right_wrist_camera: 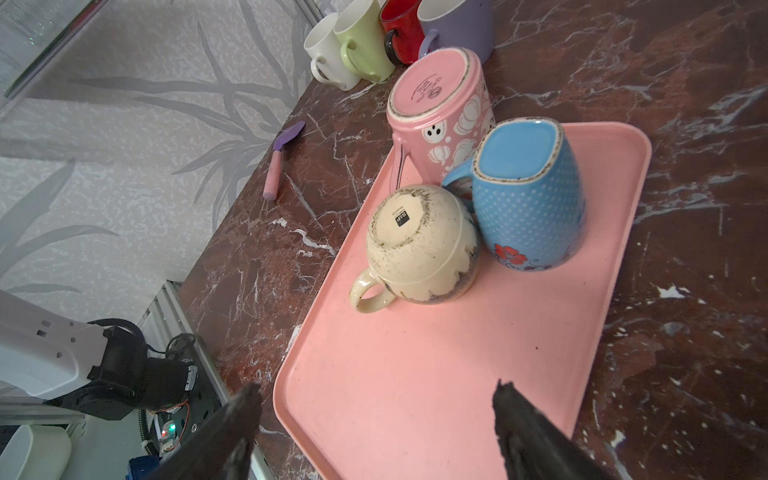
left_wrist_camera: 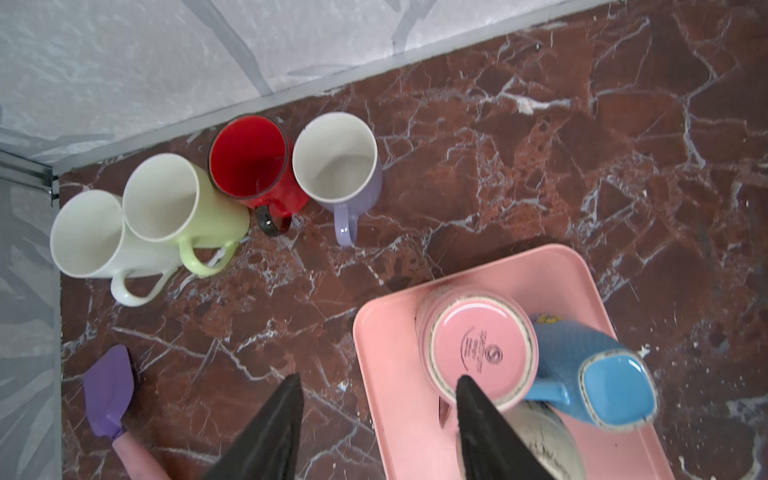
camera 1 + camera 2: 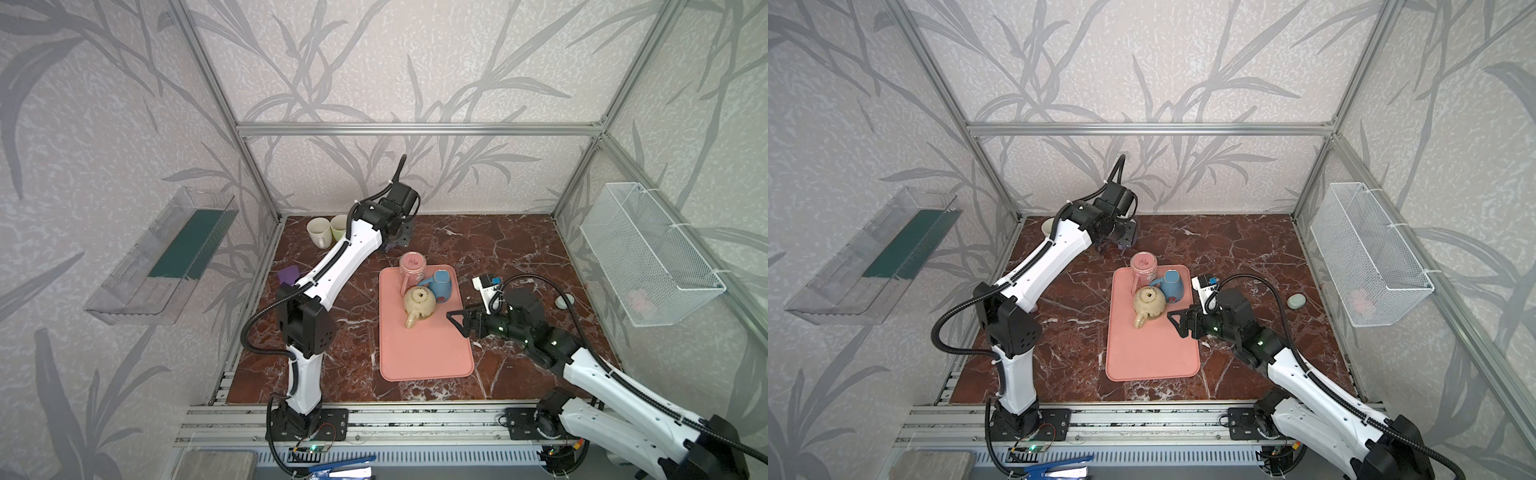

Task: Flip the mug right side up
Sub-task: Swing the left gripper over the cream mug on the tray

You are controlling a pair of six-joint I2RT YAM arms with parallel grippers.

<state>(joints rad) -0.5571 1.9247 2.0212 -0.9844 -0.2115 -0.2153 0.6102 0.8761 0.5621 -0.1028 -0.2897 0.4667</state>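
Left claw (image 2: 379, 377) is spread and empty above the counter (image 2: 540, 145). One finger's tip overlaps the upturned base of the pink mug (image 2: 482, 353); contact cannot be told. Right claw (image 1: 378, 385) is spread wide and empty, low over the bare end of the pink tray (image 1: 415, 395). Ahead of the right claw three mugs stand inverted on the tray: the cream mug (image 1: 419, 245) is nearest, the blue mug (image 1: 528, 208) is just beside it, and the pink mug is farthest. Beyond the left claw four mugs stand upright in a row by the wall: white mug (image 2: 87, 232), green mug (image 2: 162, 195), red mug (image 2: 249, 158) and lilac mug (image 2: 334, 156). A purple scoop (image 2: 110, 382) lies on the counter beside the left claw.
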